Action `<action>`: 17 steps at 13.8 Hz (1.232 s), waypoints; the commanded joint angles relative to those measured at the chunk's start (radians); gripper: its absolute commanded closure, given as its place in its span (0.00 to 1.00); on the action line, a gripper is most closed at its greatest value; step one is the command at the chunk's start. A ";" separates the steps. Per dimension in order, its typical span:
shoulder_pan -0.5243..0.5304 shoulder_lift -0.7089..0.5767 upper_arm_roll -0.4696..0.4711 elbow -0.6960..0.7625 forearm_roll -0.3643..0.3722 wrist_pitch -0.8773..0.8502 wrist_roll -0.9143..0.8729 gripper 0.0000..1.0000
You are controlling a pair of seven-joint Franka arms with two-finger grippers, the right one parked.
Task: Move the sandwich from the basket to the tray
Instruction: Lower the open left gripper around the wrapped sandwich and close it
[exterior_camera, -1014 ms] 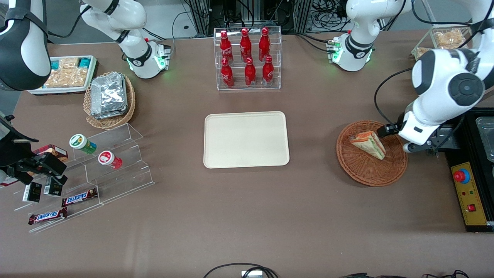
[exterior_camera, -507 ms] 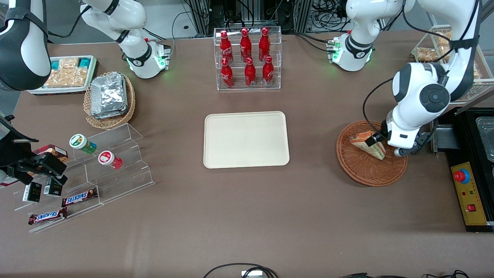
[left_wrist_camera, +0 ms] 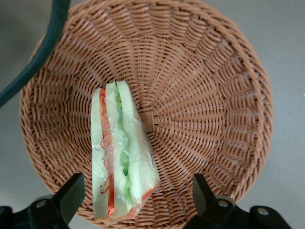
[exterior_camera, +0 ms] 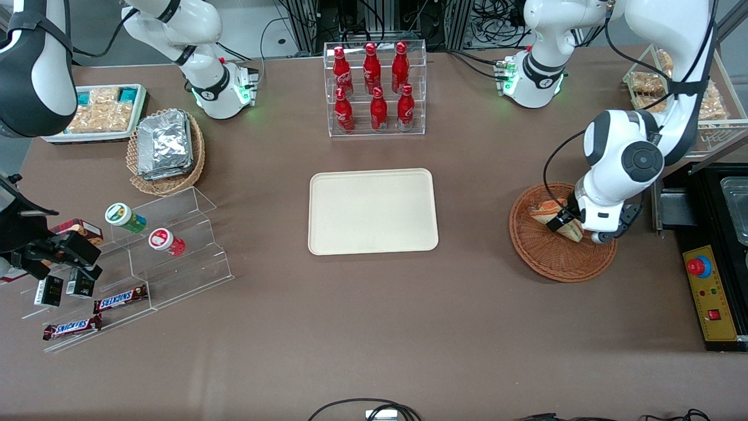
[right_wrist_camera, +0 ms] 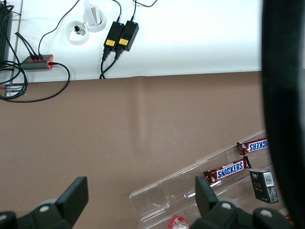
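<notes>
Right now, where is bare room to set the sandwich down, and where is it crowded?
The tray is bare all over. Bare table borders it toward the basket. The basket is crowded: the sandwich lies in it, with the open claw above it. The parked arm's end, by the clear stepped rack, is cluttered.

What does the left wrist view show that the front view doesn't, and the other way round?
Only the left wrist view shows the gripper fingers open, above the sandwich without touching it, plus its green and orange layers. Only the front view shows the tray, bare, toward the parked arm's end from the basket. Both show the sandwich lying in the basket under the gripper.
</notes>
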State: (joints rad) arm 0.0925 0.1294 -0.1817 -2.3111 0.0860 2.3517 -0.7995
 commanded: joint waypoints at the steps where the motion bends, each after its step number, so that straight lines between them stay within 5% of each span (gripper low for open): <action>1: -0.005 -0.010 0.007 -0.065 0.011 0.082 -0.043 0.00; 11: 0.004 0.061 0.013 -0.116 0.011 0.205 -0.064 0.02; 12: 0.006 0.061 0.013 -0.116 0.011 0.205 -0.064 0.32; 13: 0.006 0.061 0.021 -0.116 0.011 0.205 -0.064 0.83; 14: 0.004 0.061 0.028 -0.116 0.014 0.205 -0.064 1.00; 17: 0.004 0.061 0.030 -0.116 0.014 0.202 -0.059 1.00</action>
State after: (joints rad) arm 0.0958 0.1908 -0.1547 -2.4209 0.0859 2.5374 -0.8458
